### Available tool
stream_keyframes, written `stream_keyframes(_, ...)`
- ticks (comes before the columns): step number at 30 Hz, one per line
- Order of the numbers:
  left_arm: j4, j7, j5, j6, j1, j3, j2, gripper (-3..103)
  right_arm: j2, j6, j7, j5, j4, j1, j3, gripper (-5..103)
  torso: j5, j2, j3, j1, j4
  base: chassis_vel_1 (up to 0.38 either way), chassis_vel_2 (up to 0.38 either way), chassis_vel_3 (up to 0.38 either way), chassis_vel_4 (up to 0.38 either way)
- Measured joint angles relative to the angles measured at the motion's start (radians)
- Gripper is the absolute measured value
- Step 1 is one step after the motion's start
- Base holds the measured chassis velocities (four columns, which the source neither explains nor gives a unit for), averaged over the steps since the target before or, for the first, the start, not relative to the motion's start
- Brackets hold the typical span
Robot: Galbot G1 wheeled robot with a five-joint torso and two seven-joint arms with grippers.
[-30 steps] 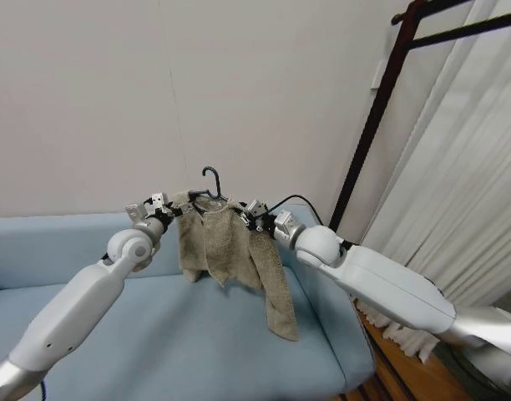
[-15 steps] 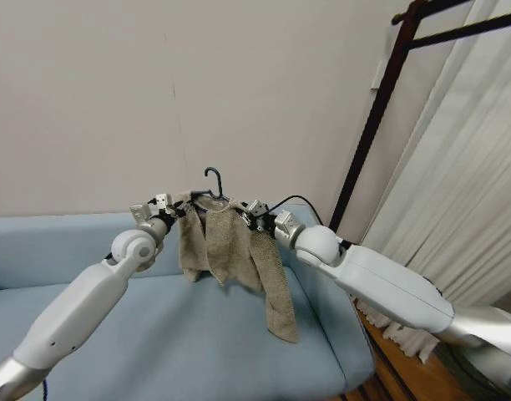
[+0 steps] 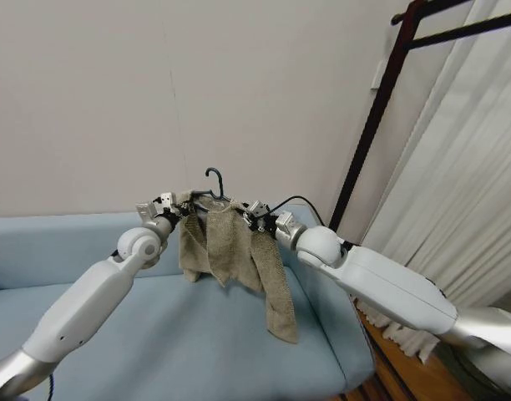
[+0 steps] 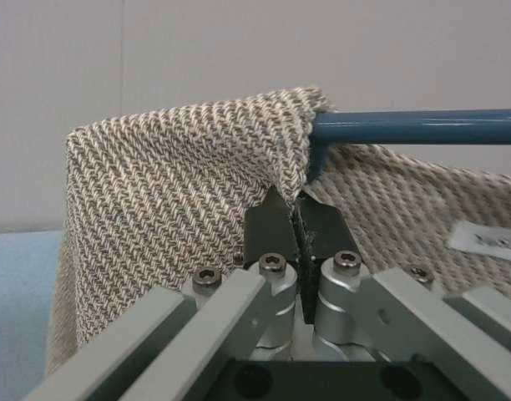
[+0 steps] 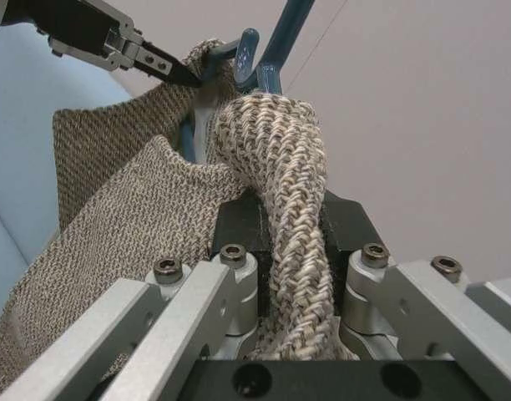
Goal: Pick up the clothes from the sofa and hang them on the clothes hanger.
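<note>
Clamped on sweater: left claw, right claw; hanger mostly buried.

A domestic living room is indicated by the blue sofa, white curtains, clothes rack and wood flooring

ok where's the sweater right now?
Head view, centre: the sweater hangs on its hanger, held up between the left gripper and right gripper above the sofa, left of the dark rack.
</note>
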Motion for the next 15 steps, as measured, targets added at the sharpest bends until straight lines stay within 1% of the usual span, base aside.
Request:
stream_keyframes(7, -0.065, 0.008, 0.0, 0.012, -0.034, 0.021, 0.014, 0, 0.022, -0.015, 0.002, 0.013, 0.002, 0.03, 0.0, 12, 0.0, 0.0, 0.0, 0.0, 0.0001, 0.0, 0.0, 0.0, 0.0)
stream_keyframes(15, -0.105, 0.02, -0.004, 0.022, -0.051, 0.029, 0.031, 0, 0.033, -0.017, -0.003, 0.01, -0.023, 0.032, 0.006, 12, 0.0001, 0.0, 0.0, 0.0, 0.0, 0.0, 0.0, 0.0, 0.0)
